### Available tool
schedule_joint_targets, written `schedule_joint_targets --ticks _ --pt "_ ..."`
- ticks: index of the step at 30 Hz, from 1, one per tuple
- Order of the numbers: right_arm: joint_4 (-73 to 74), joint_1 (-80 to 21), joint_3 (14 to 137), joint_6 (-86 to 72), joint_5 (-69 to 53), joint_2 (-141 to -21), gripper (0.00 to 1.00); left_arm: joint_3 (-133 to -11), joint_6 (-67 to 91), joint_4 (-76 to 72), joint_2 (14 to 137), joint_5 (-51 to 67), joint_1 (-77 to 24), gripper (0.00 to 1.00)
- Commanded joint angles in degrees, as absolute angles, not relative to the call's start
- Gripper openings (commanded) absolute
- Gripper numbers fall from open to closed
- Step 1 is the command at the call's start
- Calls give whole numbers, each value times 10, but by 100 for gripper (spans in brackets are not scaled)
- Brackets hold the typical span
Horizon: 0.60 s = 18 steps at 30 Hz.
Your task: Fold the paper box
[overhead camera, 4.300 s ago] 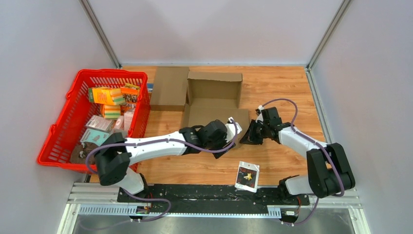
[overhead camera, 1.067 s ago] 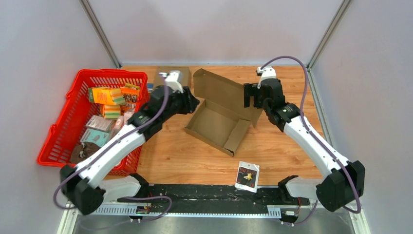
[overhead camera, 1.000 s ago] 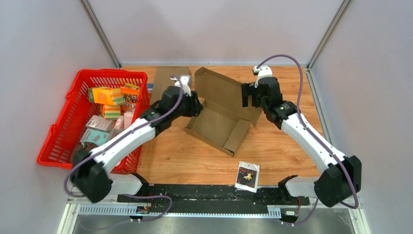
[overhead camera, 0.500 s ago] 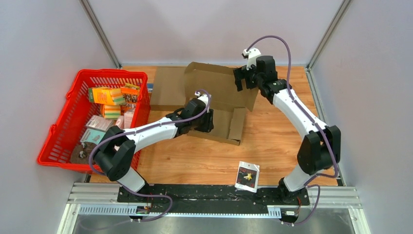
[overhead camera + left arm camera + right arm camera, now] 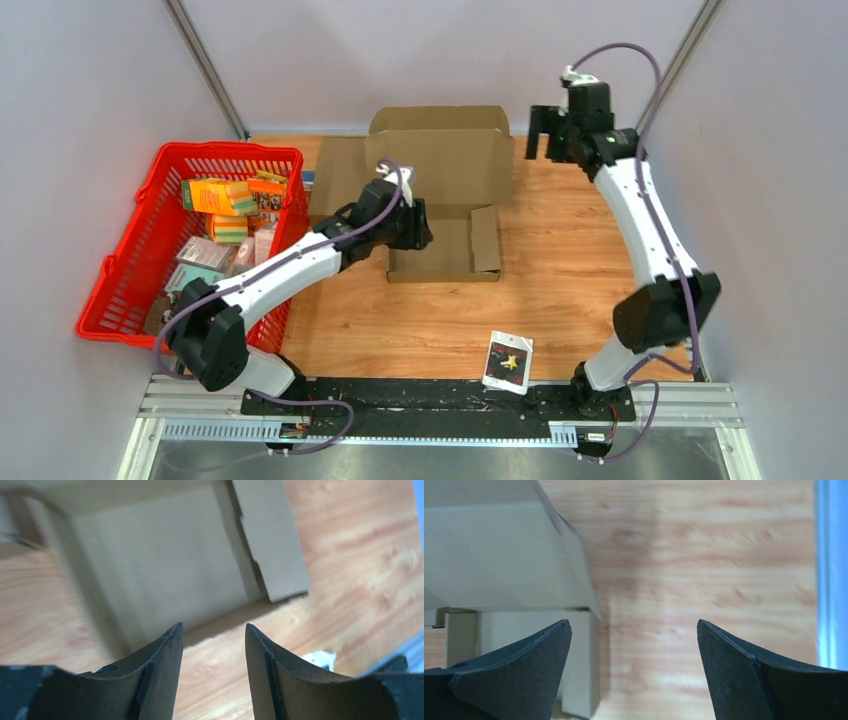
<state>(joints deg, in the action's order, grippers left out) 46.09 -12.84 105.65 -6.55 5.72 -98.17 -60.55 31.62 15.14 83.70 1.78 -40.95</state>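
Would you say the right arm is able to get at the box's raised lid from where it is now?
Probably yes. The right gripper hangs open beside the right edge of the lid, with nothing visible between them, and the left gripper is lower, over the tray, out of its way.

Here's a robot test cell, lab territory, nothing homely about it. Blank grey panel walls (image 5: pixel 440 60) close in three sides, with metal corner posts (image 5: pixel 207 68) at the far corners of a wood-grain tabletop (image 5: pixel 570 290). Along the near edge, a black rail (image 5: pixel 430 392) on aluminium framing (image 5: pixel 400 432) carries the cabled left arm (image 5: pixel 290 275) and right arm (image 5: pixel 640 215). A red shop basket (image 5: pixel 225 148) of packaged goods sits at the left edge.
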Motion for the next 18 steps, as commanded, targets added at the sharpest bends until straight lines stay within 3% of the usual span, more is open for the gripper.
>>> schedule_joint_targets --ticks 1,5,9,15,18 --pt "498 -104 961 -123 87 -846 100 -642 289 249 783 -57 -359 57" --pt "362 -124 758 -147 -74 -745 100 -656 261 301 795 -138 -352 55" --pt "229 -193 628 -185 -102 -751 97 -671 262 319 846 -164 -352 52" --pt "212 -208 626 -164 -54 -869 88 -672 257 313 889 -199 -352 51" --pt "224 -211 664 -159 -56 -936 78 -668 255 301 901 -202 -352 51"
